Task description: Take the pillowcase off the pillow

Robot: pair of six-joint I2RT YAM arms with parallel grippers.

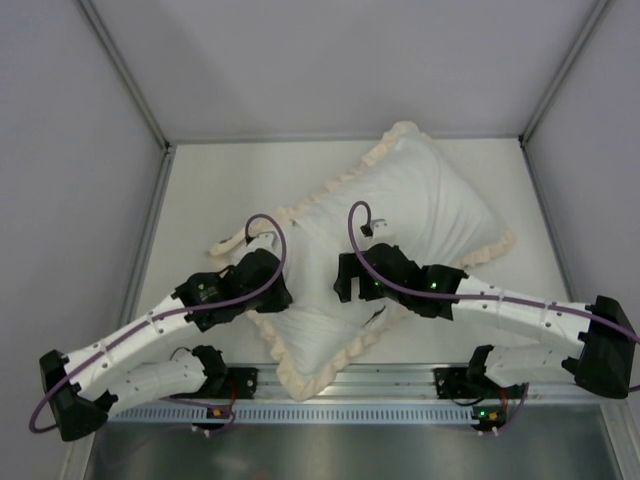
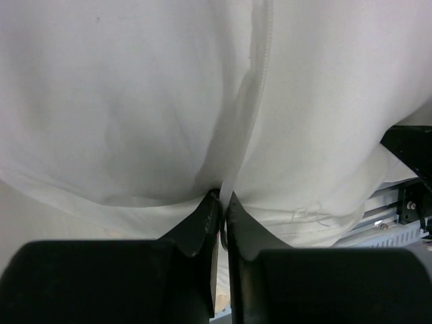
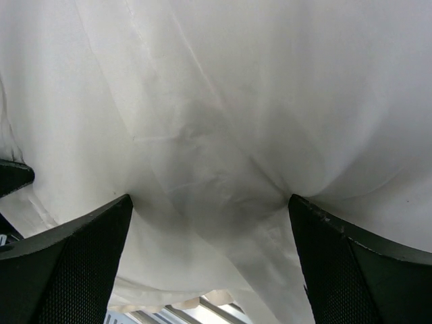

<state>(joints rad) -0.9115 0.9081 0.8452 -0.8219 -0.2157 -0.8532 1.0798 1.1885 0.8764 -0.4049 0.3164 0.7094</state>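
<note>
The large soft pillowcase [image 1: 420, 200], white face up with a cream ruffled frill [image 1: 300, 385], lies diagonally at the middle of the pale table [image 1: 200, 200], its long axis running from 2 o'clock to 8 o'clock. The left gripper [image 2: 221, 199] sits at the cover's 8 o'clock edge, its jaws almost together and pinching a thin raised fold of white fabric. The right gripper [image 3: 210, 200] rests near the cover's middle. Its jaws are spread wide, white cloth bulges between them, and nothing is clamped.
</note>
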